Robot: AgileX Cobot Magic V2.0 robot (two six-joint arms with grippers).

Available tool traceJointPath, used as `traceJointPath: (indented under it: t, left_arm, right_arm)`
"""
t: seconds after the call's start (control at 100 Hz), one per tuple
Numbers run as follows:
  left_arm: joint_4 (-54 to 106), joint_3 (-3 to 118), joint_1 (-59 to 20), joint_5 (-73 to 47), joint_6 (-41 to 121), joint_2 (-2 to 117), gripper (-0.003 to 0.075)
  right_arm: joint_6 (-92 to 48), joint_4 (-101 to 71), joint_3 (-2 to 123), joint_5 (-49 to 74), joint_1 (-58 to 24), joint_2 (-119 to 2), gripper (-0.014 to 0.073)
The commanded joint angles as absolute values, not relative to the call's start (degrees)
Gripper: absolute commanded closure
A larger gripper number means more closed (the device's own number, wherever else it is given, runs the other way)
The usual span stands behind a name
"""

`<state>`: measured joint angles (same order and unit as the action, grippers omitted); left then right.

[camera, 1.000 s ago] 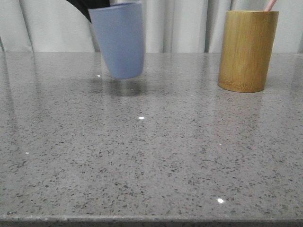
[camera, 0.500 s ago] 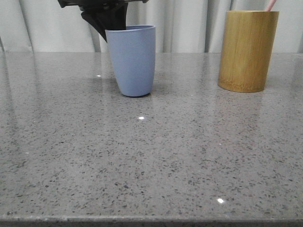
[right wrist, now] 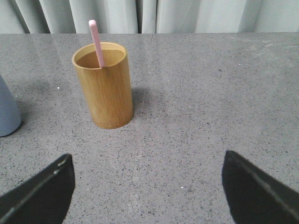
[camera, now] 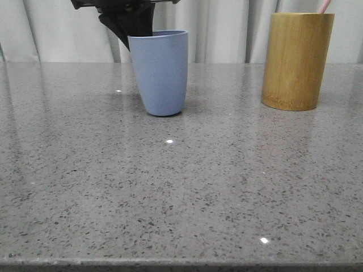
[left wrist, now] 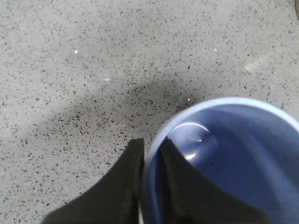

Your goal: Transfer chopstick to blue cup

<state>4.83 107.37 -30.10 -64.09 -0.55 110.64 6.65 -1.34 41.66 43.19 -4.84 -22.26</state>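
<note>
The blue cup (camera: pixel 159 73) stands upright on the grey table, left of centre in the front view. My left gripper (camera: pixel 130 35) comes down from above and is shut on the cup's rim, one finger inside (left wrist: pixel 180 182) and one outside the wall, as the left wrist view (left wrist: pixel 149 147) shows. The cup's inside (left wrist: pixel 243 158) holds nothing. One pink chopstick (right wrist: pixel 96 42) leans in the bamboo cylinder (right wrist: pixel 105 88); only its tip (camera: pixel 324 5) shows in the front view. My right gripper (right wrist: pixel 147 172) is open, short of the cylinder, with nothing between its fingers.
The yellow-brown bamboo cylinder (camera: pixel 296 59) stands at the back right of the speckled table (camera: pixel 181 187). Pale curtains hang behind the table's far edge. The blue cup's side (right wrist: pixel 7 112) shows to one side of the cylinder in the right wrist view.
The cup hung tilted above the table a second ago. It has come down a little to the right and now stands upright, with the left gripper still on its rim.
</note>
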Motion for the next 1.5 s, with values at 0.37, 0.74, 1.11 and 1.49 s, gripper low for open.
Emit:
traceJointPath:
  t: [0.37,0.74,1.11,1.49]
  left_arm:
    - [5.8,109.2,-30.6,-61.6,-0.8,107.8,0.0181]
    - [3.8,111.7,-30.5,-62.2,-0.8,104.0,0.0162]
    - [0.0,110.7,-29.8,-61.6,-1.6,94.6,0.0162]
    - [-2.5,88.4,-18.8,-52.8,-4.4,76.7,0.0162]
  right_arm:
    - [6.5,-1.3,43.6,38.6,-4.6,-23.3,-0.0041]
    - [6.5,-1.3,43.6,38.6,-4.6,-23.3,-0.0041]
    - [6.5,-1.3,43.5,40.0,-4.6,-23.3,-0.0041]
    - [6.5,-1.3,43.5,40.0,-4.6,-23.3,-0.0041]
